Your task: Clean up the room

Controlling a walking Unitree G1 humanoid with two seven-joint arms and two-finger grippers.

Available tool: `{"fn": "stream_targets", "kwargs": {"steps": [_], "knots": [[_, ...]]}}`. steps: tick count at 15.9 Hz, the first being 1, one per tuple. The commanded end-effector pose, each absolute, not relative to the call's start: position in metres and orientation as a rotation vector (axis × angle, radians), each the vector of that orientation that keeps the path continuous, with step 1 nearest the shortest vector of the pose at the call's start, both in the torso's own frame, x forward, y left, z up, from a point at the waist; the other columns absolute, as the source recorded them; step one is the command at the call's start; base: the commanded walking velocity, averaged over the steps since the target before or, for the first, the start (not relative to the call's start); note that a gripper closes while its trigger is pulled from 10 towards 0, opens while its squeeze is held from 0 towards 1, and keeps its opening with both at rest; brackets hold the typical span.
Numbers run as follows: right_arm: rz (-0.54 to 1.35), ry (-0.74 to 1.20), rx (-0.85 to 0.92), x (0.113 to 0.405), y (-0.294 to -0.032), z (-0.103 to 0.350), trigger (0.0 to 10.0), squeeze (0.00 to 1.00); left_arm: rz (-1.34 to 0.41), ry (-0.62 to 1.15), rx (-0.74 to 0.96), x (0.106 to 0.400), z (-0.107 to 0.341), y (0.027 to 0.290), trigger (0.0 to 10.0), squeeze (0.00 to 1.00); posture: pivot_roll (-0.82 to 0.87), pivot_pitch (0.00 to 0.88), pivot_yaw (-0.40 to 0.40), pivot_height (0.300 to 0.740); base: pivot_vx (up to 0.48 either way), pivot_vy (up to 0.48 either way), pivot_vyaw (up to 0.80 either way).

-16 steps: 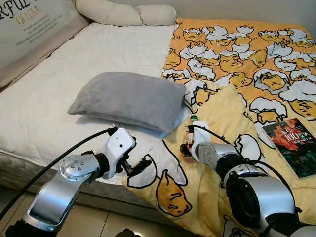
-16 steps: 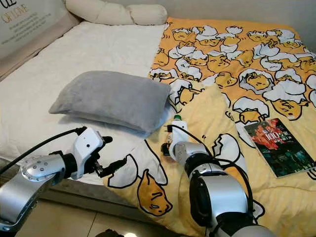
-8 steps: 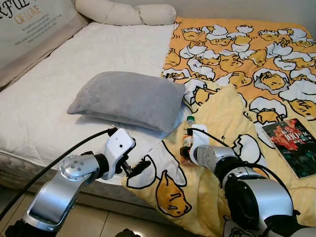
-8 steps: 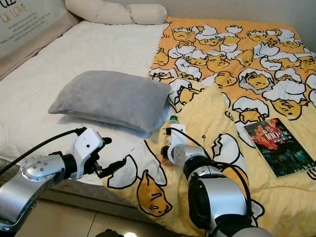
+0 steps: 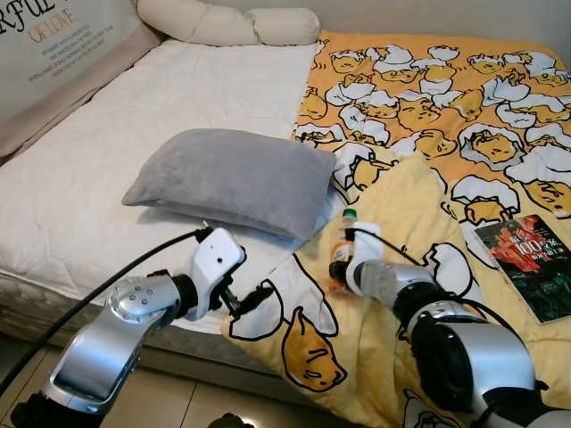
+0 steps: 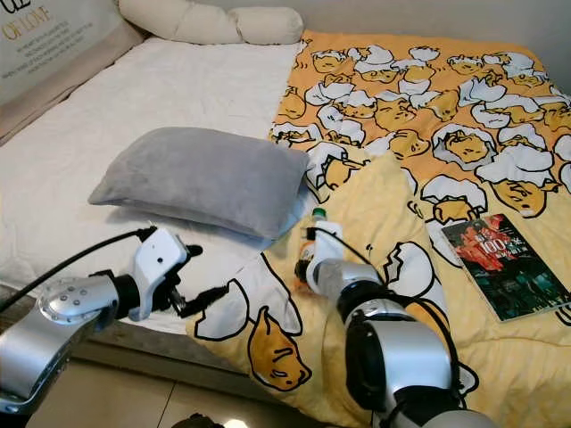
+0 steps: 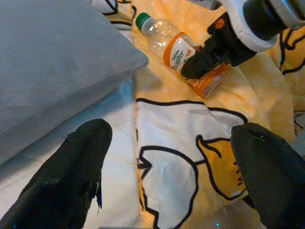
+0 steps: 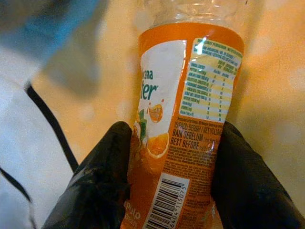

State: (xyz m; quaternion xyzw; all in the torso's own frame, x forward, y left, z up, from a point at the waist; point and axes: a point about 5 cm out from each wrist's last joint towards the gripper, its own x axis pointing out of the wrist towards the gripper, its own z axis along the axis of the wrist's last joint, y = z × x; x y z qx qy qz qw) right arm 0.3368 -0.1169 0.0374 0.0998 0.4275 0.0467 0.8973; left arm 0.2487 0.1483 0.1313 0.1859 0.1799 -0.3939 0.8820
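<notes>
Bed (image 5: 107, 196) with white mattress cover, seen from the robot's head. The right tool (image 5: 339, 260) is closed on the lower part of a plastic bottle (image 5: 341, 248) with an orange label and green cap; in the right wrist view its two black fingers (image 8: 102, 176) press against both sides of the label. The bottle is over the yellow cartoon-print blanket (image 5: 428, 116), just beside the corner of the grey pillow (image 5: 227, 178), cap end pointing toward the pillow. The left tool (image 5: 254, 297) hovers with its fingers spread apart and nothing between them, above the blanket's near edge, in front of the pillow. A book (image 5: 526, 259) lies on the blanket to the right. Two cream pillows (image 5: 227, 24) rest at the head of the bed.
</notes>
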Motion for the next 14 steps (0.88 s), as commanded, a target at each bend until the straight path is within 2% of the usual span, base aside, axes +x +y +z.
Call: {"fn": "stream_targets", "kwargs": {"steps": [1,6,7,8,9,11,13,14], "knots": [[0.103,0.829,0.242,0.346,-0.119,0.049,0.0,0.0,-0.789,0.365,0.39,0.252,0.134,0.154,10.0,0.0,0.12,0.0,0.03,0.74,0.0,0.0,0.0],[0.175,0.697,0.367,0.355,-0.13,0.067,0.0,0.0,-0.765,0.346,0.361,0.257,0.134,0.152,10.0,0.0,0.08,0.0,0.057,0.74,0.0,0.0,0.0],[0.177,0.563,0.42,0.36,-0.136,0.081,0.0,0.0,-0.75,0.338,0.347,0.257,0.134,0.152,10.0,0.0,0.07,0.0,0.058,0.74,0.0,0.0,0.0],[0.177,0.527,0.432,0.36,-0.137,0.084,0.0,0.0,-0.746,0.336,0.343,0.258,0.134,0.152,10.0,0.0,0.07,0.0,0.058,0.74,0.0,0.0,0.0],[0.211,0.38,0.388,0.359,-0.143,0.1,10.0,0.0,-0.704,0.3,0.321,0.259,0.137,0.154,10.0,0.0,0.06,0.0,0.058,0.74,0.0,0.0,0.0],[0.311,0.218,0.486,0.346,-0.147,0.118,10.0,0.0,-0.597,0.229,0.258,0.263,0.142,0.155,10.0,0.0,0.05,0.0,0.055,0.74,0.0,0.0,0.0],[0.356,0.133,0.457,0.335,-0.15,0.125,10.0,0.0,-0.479,0.156,0.228,0.267,0.147,0.158,10.0,0.0,0.05,0.0,0.059,0.74,0.0,0.0,0.0],[0.365,0.116,0.464,0.332,-0.149,0.127,10.0,0.0,-0.453,0.141,0.215,0.268,0.149,0.158,10.0,0.0,0.04,0.0,0.059,0.74,0.0,0.0,0.8]]}}
